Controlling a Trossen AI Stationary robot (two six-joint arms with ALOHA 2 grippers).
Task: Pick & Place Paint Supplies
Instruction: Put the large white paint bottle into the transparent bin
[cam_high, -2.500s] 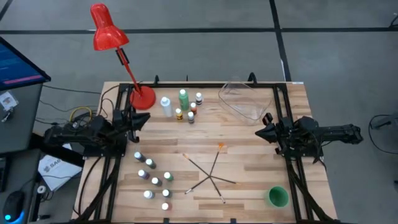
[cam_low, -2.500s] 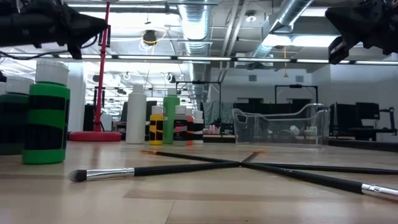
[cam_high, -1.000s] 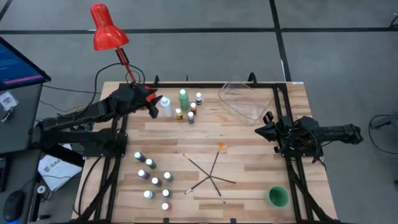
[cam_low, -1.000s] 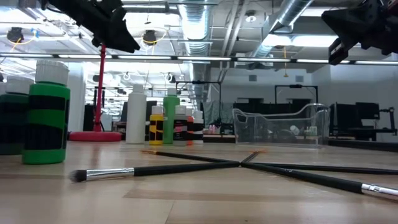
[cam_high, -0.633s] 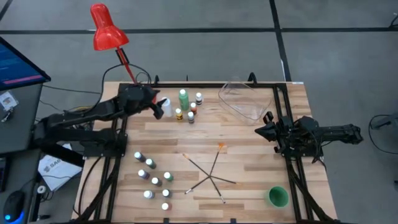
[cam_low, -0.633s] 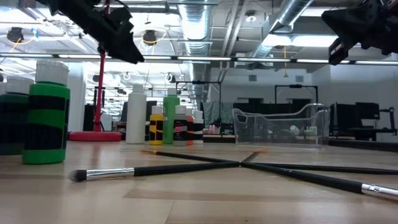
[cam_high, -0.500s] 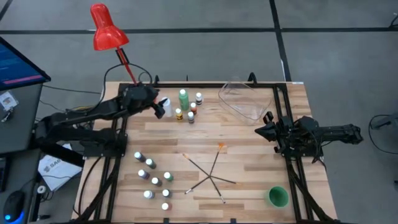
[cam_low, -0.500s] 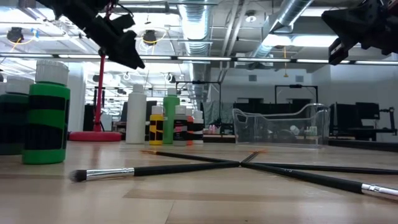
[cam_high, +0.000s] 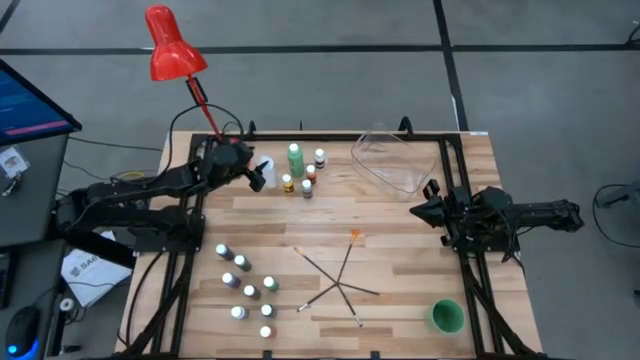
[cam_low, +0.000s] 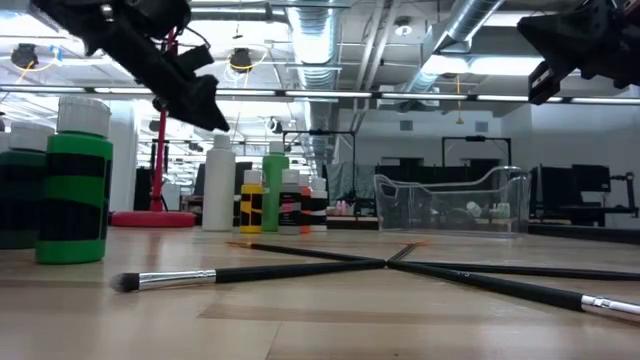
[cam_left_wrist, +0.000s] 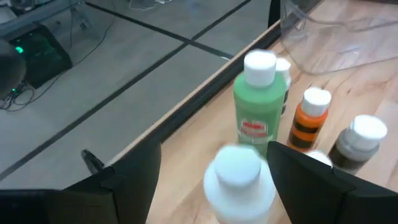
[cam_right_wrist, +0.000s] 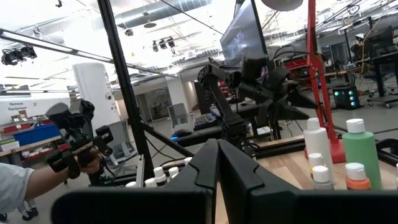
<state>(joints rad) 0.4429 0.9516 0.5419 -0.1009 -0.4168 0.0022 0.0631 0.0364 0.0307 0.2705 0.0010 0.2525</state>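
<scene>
White tall bottle (cam_high: 266, 170) stands just beside the red lamp (cam_high: 176, 60) base, green tall bottle (cam_high: 295, 160) next to it on the side away from the lamp, small paint bottles (cam_high: 307, 184) clustered close. Left gripper (cam_high: 255, 172) reaches out low from the lamp side, jaws wide, above and just short of the white bottle's cap, not closed on it; only the left wrist view shows the cap (cam_left_wrist: 236, 167) lined up beyond the open fingers (cam_left_wrist: 134, 177). Low view shows that gripper (cam_low: 205, 105) above the bottles. Right gripper (cam_high: 418, 212) waits well apart from the lamp, past the clear tub (cam_high: 395, 158), jaws pressed together, empty. Paintbrushes (cam_high: 340, 275) lie crossed mid-table; more small bottles (cam_high: 246, 285) far from the lamp.
</scene>
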